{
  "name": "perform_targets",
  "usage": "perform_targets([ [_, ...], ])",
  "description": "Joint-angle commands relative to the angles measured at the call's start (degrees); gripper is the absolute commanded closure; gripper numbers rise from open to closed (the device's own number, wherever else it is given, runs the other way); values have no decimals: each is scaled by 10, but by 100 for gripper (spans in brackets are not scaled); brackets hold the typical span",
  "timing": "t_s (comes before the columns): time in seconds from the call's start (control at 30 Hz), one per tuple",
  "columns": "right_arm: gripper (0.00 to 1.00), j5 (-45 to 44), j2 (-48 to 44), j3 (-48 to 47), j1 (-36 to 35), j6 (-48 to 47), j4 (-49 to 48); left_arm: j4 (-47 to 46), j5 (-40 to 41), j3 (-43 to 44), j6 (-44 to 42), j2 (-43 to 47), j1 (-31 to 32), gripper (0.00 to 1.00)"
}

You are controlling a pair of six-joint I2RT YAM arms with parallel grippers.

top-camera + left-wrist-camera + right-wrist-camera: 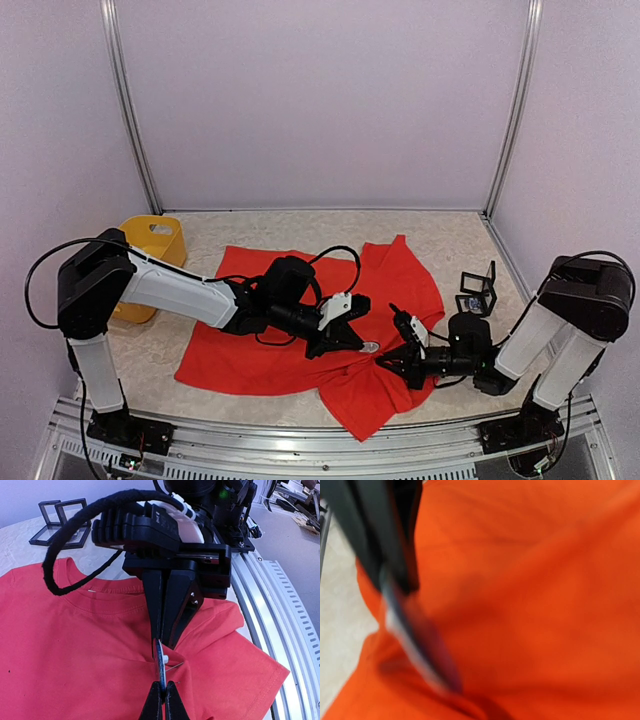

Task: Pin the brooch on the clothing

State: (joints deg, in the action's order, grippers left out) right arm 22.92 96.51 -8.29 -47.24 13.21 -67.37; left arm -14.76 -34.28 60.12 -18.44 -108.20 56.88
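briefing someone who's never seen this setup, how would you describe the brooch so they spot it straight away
Start at the red T-shirt spread across the table. Over its near side the left gripper and right gripper face each other tip to tip. The brooch is the thin bluish piece with a silver pin between those tips, the only metallic thing on the cloth.

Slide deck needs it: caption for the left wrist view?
Left claw grips the brooch edge-on against the red T-shirt; right claw, shut, tips at the same spot.

Saw plain bright red on the T-shirt (225, 350), yellow on the bin (160, 240) (left of frame), speckled beige on the table (300, 230).
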Motion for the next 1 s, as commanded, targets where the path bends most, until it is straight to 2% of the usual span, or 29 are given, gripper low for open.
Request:
perform_targets([
  [0.0,100,16,-33,-50,8,-7,83,-8,-20,-1,-4,14,6,100],
  [0.27,100,20,-32,-56,12,-18,101,-47,-13,-16,12,17,7,100],
  [0.47,70,46,-73,-41,14,-27,122,-43,3,-24,8,20,6,100],
  [0.57,63,44,-123,-30,15,-43,147,-46,5,-28,8,23,5,100],
  [0.73,69,44,-153,-38,16,-74,158,-46,3,-28,11,22,5,100],
  [0.97,83,59,-119,-58,16,-96,158,-46,3,-27,10,23,6,100],
])
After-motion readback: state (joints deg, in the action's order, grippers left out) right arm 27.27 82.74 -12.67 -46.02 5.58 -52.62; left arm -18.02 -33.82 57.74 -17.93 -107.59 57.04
